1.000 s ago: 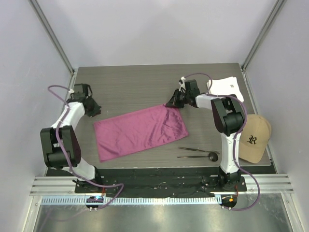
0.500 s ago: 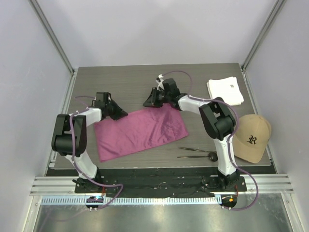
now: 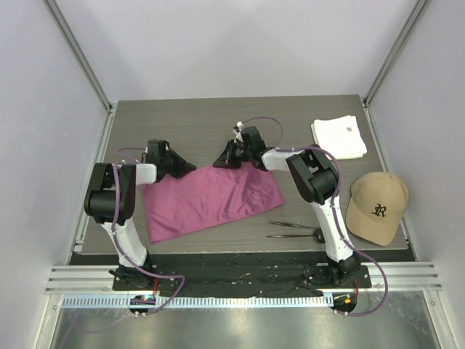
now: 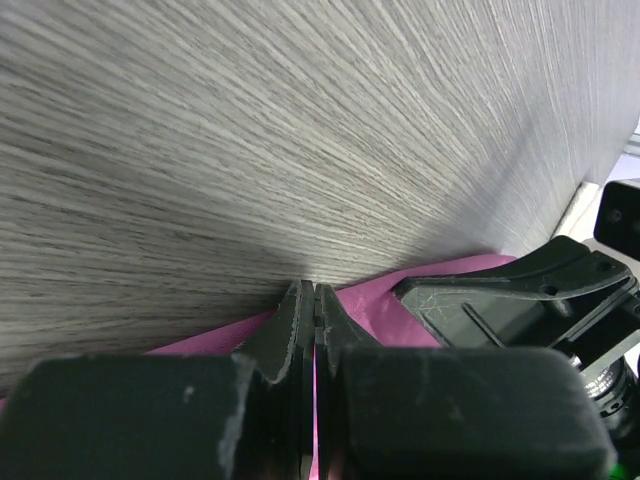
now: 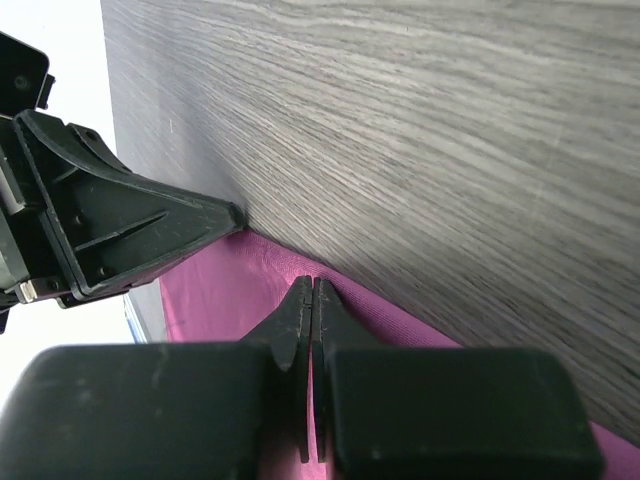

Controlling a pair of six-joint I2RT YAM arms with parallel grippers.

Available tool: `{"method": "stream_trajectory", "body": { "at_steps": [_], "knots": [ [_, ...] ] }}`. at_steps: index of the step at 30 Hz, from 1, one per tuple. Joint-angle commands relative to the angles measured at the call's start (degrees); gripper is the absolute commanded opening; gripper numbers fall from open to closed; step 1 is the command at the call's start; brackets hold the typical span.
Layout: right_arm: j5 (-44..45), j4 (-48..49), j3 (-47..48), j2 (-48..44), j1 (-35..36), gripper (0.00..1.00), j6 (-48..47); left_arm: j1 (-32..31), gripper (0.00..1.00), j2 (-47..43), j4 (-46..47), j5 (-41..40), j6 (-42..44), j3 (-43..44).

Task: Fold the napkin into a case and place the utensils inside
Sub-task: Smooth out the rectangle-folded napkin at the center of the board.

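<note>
First fold in hand: my left jaws and right jaws each pinch the far edge of the napkin (image 3: 211, 198). Next, I reckon, lift evenly and lay it over its near edge.

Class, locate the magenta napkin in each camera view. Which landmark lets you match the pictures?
Top external: napkin lies centre-left on the table.
Left wrist: napkin, a magenta strip low in the picture.
Right wrist: napkin, magenta along the bottom, lower left to lower right.
Shared landmark: the grey wood-grain table bordering its far edge.
</note>
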Motion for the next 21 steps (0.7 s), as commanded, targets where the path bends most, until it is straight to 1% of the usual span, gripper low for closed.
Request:
{"method": "stream_trajectory", "body": {
  "at_steps": [1,3,5,6,7,9,10,11,13,14,15,16,18,21],
  "knots": [
    [0.42,2.86,1.70,0.65,-0.35,0.01,-0.41,0.03,0.02,0.38,0.21,-3.75,2.85,-0.14],
    [0.07,3.03,1.70,1.09,-0.87,0.01,-0.23,0.03,0.02,0.20,-3.74,-5.24,4.78,1.79],
    [0.07,3.12,1.61,1.35,-1.05,0.01,-0.40,-0.06,0.04,-1.37,-6.91,-6.83,7.42,3.90],
    [0.15,3.12,1.69,1.35,-1.14,0.01,-0.41,-0.58,0.07,-2.16,-7.36,-7.09,8.30,4.52],
    [-0.02,3.12,1.87,1.53,-1.14,0.01,-0.23,-0.94,0.12,-3.04,-8.32,-8.31,10.31,5.22],
    [-0.28,3.21,2.40,2.05,-1.14,0.01,-0.05,-2.08,0.18,-5.23,-11.74,-8.85,11.82,7.68],
    [-0.28,3.21,2.57,2.14,-1.05,0.01,0.12,-2.43,0.25,-5.86,-11.84,-8.59,12.35,7.95],
    [-0.28,3.21,2.92,2.32,-1.14,0.01,0.12,-2.96,0.27,-6.39,-11.67,-7.20,12.27,7.78],
    [-0.46,3.29,3.19,2.32,-1.14,0.01,0.39,-4.36,0.30,-7.09,-8.52,-4.56,11.65,6.99],
    [-0.46,3.29,3.45,2.49,-1.05,0.01,0.47,-4.72,0.29,-7.01,-6.85,-1.33,10.17,5.51],
    [-0.46,3.21,3.63,2.58,-1.05,0.01,0.56,-4.89,0.26,-6.74,-5.10,-0.25,8.68,4.36],
    [-0.46,3.21,3.80,2.67,-1.14,0.01,0.39,-4.98,0.18,-6.39,-0.73,0.98,7.27,3.13],
    [-0.72,3.12,3.98,2.76,-1.14,0.01,0.47,-4.98,0.13,-5.87,2.99,2.04,4.89,-0.04],
    [-0.55,2.24,4.33,2.93,-1.32,0.01,-0.05,-3.76,0.10,-2.97,3.00,1.95,3.92,-0.84]
  ]
}}
